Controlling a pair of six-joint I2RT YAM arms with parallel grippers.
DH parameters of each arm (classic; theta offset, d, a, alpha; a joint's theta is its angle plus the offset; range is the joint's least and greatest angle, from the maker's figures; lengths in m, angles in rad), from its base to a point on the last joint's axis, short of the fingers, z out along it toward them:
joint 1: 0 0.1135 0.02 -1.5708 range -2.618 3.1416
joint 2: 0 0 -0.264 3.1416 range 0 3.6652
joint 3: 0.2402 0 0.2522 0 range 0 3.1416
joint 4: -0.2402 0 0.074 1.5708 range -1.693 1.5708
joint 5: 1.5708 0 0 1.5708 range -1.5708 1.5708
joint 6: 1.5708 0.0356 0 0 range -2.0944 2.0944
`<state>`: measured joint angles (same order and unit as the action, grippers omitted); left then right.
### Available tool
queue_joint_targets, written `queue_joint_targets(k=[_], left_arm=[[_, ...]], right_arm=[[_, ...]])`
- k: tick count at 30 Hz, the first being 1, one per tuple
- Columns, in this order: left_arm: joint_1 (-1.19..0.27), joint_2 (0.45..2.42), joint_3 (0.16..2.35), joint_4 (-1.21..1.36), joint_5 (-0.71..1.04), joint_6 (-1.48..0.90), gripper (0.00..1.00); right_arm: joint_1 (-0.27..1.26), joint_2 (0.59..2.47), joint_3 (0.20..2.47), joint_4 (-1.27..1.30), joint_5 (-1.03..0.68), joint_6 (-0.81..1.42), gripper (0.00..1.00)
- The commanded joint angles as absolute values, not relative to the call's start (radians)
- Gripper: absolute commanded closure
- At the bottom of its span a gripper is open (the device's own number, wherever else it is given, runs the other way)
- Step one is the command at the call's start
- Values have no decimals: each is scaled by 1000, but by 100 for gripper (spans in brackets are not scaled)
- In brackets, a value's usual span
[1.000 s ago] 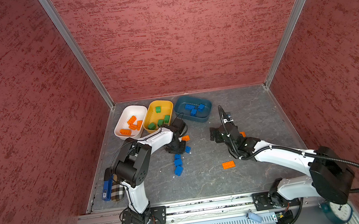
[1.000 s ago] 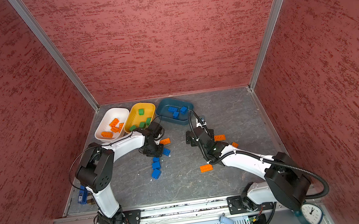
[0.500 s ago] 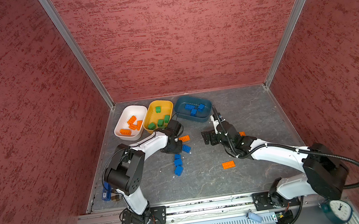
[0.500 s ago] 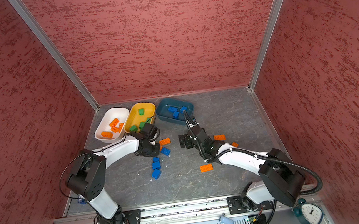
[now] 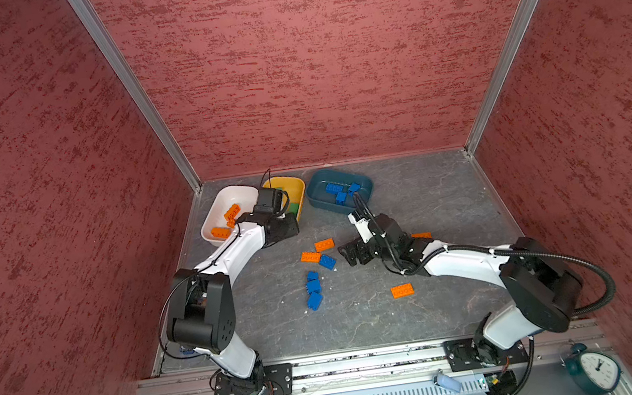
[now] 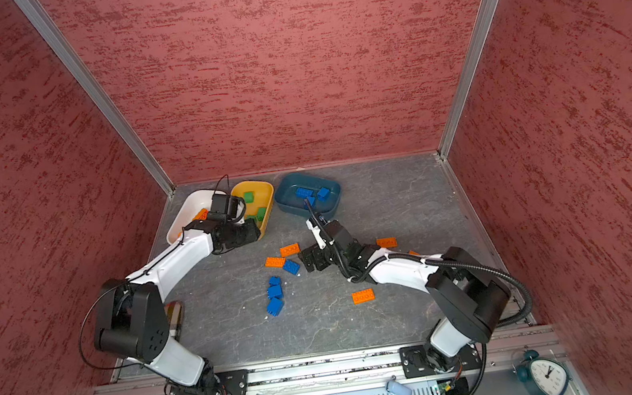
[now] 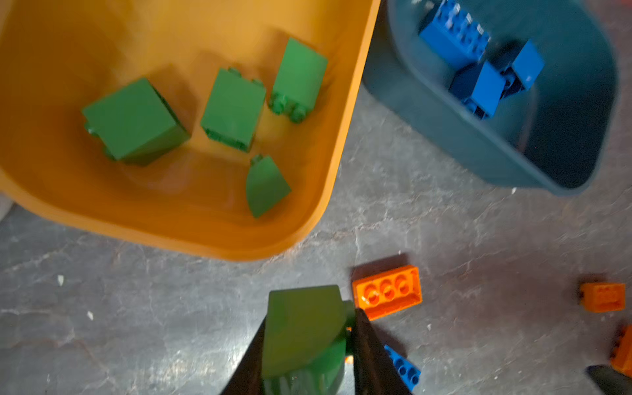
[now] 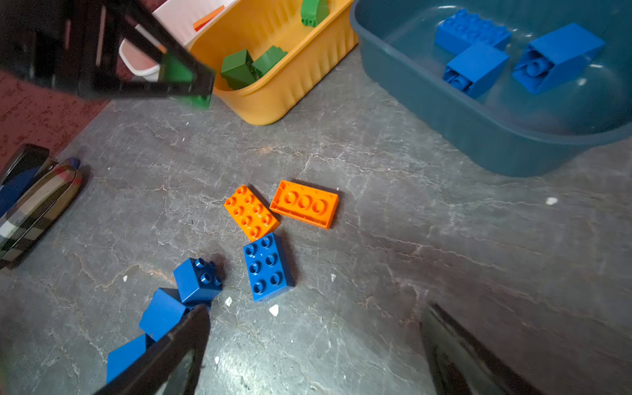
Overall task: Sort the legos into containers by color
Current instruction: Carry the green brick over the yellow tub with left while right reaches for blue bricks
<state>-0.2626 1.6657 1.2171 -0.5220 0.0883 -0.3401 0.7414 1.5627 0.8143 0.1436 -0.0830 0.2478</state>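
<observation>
Since a second ago the left claw (image 7: 306, 330) has moved off the loose bricks (image 5: 313, 287), clamped on a green brick (image 7: 301, 314), with the yellow tub (image 7: 333, 171) just ahead. The right claw (image 8: 316, 314), jaws apart, has slid toward a blue brick (image 8: 268, 266) just ahead. Grey marbled floor (image 5: 426, 309), red walls (image 5: 307, 61).

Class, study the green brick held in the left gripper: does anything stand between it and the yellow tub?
Nothing visible does. The left gripper holds the green brick just short of the yellow tub, with only bare floor between. An orange brick lies beside it, off the path.
</observation>
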Motion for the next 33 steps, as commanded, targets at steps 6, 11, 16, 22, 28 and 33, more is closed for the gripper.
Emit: queue_joint_targets(k=[6, 11, 16, 22, 28, 33], left_arm=[[-196, 1783, 1363, -441, 98, -403, 73], [-157, 1889, 1471, -417, 96, -428, 72], [-140, 2028, 1645, -474, 58, -437, 72], [-135, 2159, 1842, -576, 32, -460, 55], [-154, 2078, 1794, -553, 40, -479, 24], [-165, 1942, 1658, -497, 28, -485, 8]], right_arm=[[764, 1698, 870, 227, -231, 148, 9], [769, 1769, 893, 249, -226, 107, 11], [772, 1822, 911, 266, -220, 29, 13], [778, 1900, 975, 247, -240, -75, 17], [782, 1942, 1000, 232, -267, -110, 25], [795, 1967, 1014, 203, -259, -151, 34]])
